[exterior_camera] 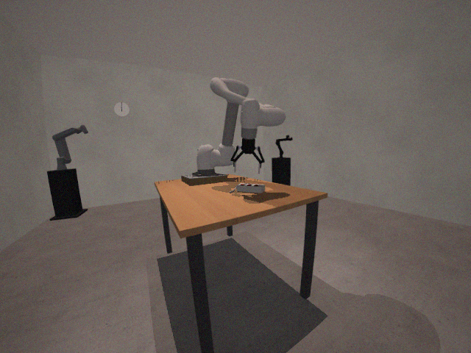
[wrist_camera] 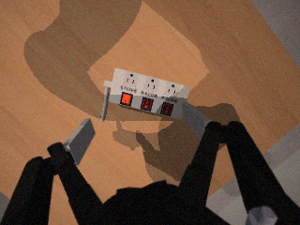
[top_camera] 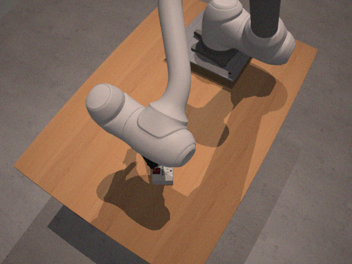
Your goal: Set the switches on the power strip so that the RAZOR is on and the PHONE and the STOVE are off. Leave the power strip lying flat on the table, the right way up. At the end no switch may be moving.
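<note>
1. Power strip [wrist_camera: 147,95] lies flat on the wooden table [top_camera: 71,147], face up, in the half of the table away from the arm's base. In the top view only its end [top_camera: 162,175] shows from under the wrist housing.
2. Three rocker switches in a row, labelled in the wrist view: STOVE switch [wrist_camera: 126,98] glows bright orange-red; RAZOR switch [wrist_camera: 146,103] and the third switch [wrist_camera: 167,109] are darker red. The third label is too blurred to read.
3. Three outlets [wrist_camera: 151,84] sit in a row on the face just beside the switches, one per switch.
4. A short grey stub [wrist_camera: 105,104] sticks out at the STOVE end of the strip.
5. Gripper [exterior_camera: 247,164] hangs above the strip, not touching it, fingers spread wide with nothing between them. Exterior view shows clear air between the fingertips and the strip [exterior_camera: 250,187].
6. In the wrist view one grey finger pad [wrist_camera: 80,141] is well apart from the strip, on the STOVE side; the other pad [wrist_camera: 196,119] sits near the strip's far end in the image.
7. Arm's shadow falls across the table around the strip.
8. Arm mounts on a grey base plate [top_camera: 231,74] at the opposite end of the table.
9. Background, exterior view: two other arms on black pedestals [exterior_camera: 65,192] [exterior_camera: 281,170] and a round wall clock [exterior_camera: 121,109].
</note>
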Robot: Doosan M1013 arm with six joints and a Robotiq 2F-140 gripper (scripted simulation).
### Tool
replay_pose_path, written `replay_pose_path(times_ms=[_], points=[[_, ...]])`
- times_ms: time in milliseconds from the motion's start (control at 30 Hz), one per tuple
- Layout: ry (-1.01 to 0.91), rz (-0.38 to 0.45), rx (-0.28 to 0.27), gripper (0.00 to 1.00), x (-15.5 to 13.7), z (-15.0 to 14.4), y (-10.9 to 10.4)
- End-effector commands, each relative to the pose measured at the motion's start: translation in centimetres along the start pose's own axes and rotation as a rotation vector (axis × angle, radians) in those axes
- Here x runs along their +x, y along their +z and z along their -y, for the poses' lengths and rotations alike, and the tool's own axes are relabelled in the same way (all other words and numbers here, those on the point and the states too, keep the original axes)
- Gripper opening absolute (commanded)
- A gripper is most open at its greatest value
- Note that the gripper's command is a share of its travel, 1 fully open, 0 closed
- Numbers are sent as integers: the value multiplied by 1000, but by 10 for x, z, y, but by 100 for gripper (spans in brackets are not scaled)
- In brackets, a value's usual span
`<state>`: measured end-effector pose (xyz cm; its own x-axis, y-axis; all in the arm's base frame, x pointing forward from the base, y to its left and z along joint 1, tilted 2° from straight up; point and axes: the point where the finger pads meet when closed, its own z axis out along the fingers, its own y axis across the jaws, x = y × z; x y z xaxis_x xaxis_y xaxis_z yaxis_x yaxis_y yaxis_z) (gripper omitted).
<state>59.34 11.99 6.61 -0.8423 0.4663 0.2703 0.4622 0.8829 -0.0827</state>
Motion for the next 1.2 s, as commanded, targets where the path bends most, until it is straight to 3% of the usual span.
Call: replay_pose_path(times_ms=[0, 700, 967, 1167], points=[[1, -8, 1, 100, -1, 1, 2], [-5, 2, -1, 100, 0, 0, 0], [-513, 221, -6, 100, 19, 4, -35], [-613, 265, 3, 100, 23, 4, -42]])
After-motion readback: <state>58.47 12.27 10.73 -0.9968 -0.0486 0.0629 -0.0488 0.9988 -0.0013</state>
